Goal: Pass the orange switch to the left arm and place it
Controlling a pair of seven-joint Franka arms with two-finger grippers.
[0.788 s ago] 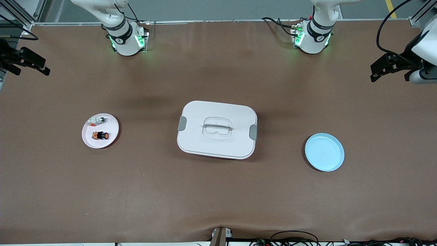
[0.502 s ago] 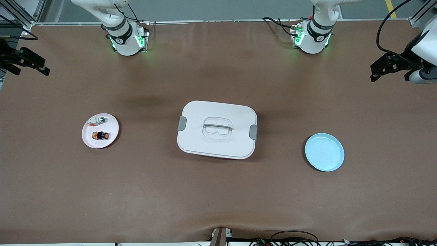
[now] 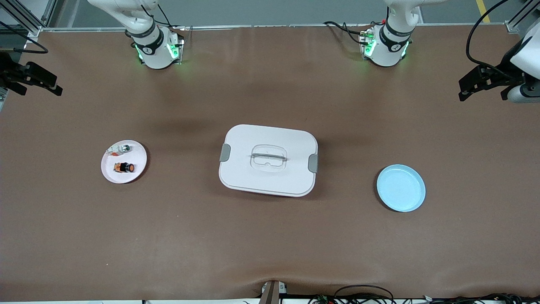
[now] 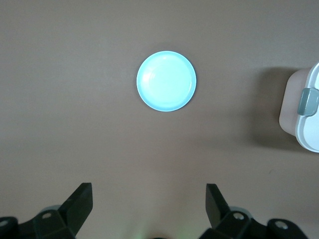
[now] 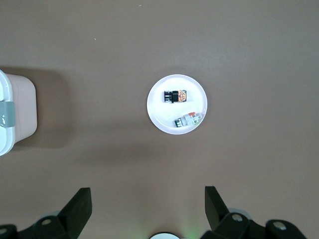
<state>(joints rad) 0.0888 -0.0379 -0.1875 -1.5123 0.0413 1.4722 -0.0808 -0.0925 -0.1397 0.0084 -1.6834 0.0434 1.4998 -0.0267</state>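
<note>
On white plate, orange switch, silver part

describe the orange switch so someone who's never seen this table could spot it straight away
Start at the big white box mid-table and look toward the right arm's end, to the small white plate. The orange switch lies on it, nearer the front camera than its silver-white neighbour: a tiny black cylinder with an orange face.

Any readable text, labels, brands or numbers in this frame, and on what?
No text can be read.
Orange switch, on the white plate: orange marks on its body, too small to read.
Right arm's base and left arm's base: a small round mark on each black band, not legible.
Box and blue plate: no markings visible.
</note>
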